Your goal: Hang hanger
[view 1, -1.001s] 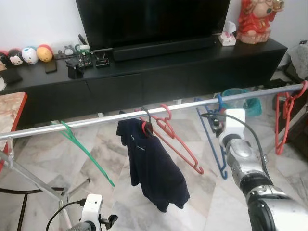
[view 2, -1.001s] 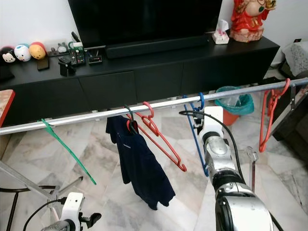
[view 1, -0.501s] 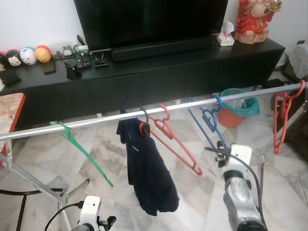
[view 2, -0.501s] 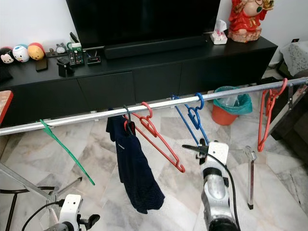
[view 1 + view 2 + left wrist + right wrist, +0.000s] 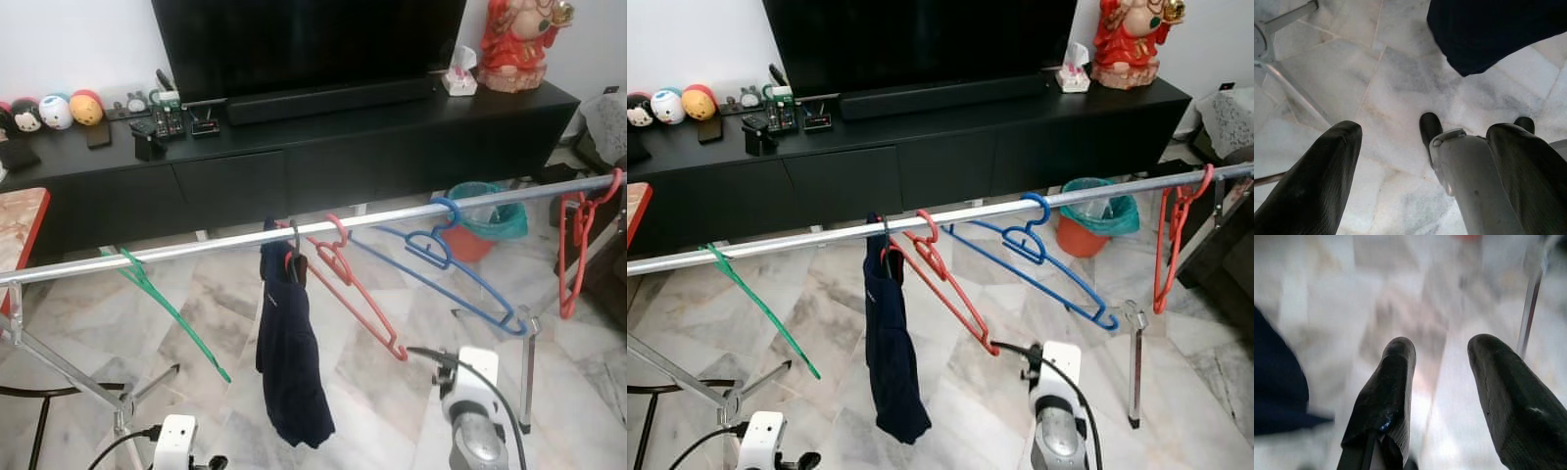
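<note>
The blue hanger (image 5: 441,257) is hanging on the rail (image 5: 206,244), so the job is looking done; my right gripper (image 5: 1442,391) and left gripper (image 5: 1420,166) are gaping empty, 2 fingers apart.

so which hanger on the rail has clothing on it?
The dark hanger between the green hanger and the near red hanger: a navy garment hangs from it. The blue hanger and far red hanger are bare too.

I log: black TV cabinet (image 5: 323,157) across frame top, television (image 5: 309,44) above, round toys (image 5: 57,111) upper left, red figurine (image 5: 519,39) upper right, teal bin (image 5: 485,211) centre right.
</note>
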Available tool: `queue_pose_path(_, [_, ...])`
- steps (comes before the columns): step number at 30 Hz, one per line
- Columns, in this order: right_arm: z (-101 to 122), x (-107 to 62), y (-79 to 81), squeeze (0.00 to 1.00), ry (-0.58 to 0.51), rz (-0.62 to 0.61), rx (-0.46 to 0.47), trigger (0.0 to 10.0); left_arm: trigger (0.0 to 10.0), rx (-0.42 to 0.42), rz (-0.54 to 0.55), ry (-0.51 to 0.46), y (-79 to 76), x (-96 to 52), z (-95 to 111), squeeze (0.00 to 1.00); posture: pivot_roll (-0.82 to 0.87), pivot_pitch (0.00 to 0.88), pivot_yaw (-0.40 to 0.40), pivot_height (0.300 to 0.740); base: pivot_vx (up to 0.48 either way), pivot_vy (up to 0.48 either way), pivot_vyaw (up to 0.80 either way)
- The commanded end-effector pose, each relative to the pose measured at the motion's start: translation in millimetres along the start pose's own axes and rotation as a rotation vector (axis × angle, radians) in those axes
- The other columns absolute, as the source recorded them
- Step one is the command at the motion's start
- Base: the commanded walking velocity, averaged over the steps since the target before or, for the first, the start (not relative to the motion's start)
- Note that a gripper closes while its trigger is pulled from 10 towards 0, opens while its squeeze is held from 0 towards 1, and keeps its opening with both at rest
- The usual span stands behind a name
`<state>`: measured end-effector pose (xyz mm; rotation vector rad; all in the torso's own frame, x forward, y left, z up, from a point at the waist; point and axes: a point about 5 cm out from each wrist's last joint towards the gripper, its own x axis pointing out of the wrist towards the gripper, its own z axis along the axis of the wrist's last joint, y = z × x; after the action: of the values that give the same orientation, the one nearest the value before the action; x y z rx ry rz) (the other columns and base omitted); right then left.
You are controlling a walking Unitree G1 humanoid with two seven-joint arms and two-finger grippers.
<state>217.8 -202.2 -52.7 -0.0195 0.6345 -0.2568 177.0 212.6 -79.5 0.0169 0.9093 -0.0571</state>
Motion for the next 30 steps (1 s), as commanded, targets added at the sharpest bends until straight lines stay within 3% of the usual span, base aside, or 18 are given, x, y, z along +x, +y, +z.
queue_pose_path(1, [-19,-3.0,-5.5,0.0,0.127,-0.007,-0.008,10.0,10.0,0.008,0.016,0.026,3.7,-1.4,-5,0.0,0.0,0.0,0.028,0.74,0.0,0.0,0.0])
queue_pose_path(5, [-31,-6.6,-6.5,0.0,0.196,0.008,0.011,10.0,10.0,0.012,0.017,0.034,3.0,-0.9,-5,0.0,0.01,0.0,0.027,0.74,0.0,0.0,0.0])
queue_pose_path(7, [-49,-13.8,-9.0,0.0,0.278,0.023,-0.043,10.0,10.0,0.011,0.022,0.052,3.0,-1.3,-8,0.0,0.0,0.004,0.028,0.74,0.0,0.0,0.0])
queue_pose_path(10, [-57,-17.6,-11.3,0.0,0.322,0.021,-0.056,10.0,10.0,0.008,0.026,0.063,3.0,-1.7,-10,0.0,0.01,0.012,0.028,0.74,0.0,0.0,0.0])
queue_pose_path(17, [-61,-19.0,-7.5,0.0,0.35,0.035,-0.053,10.0,10.0,0.016,0.037,0.12,1.8,-5.1,-26,0.0,0.0,0.023,0.031,0.74,0.0,0.0,0.0])
queue_pose_path(23, [-43,-10.2,7.5,0.0,0.311,0.069,-0.008,10.0,10.0,0.015,0.042,0.147,1.1,-7.8,-35,0.0,-0.01,0.03,0.035,0.74,0.0,0.0,0.0])
queue_pose_path(30, [-58,-18.9,1.6,0.0,0.316,0.072,-0.001,10.0,10.0,0.018,0.043,0.154,1.8,-8.6,-37,0.0,-0.01,0.035,0.034,0.74,0.0,0.0,0.0])
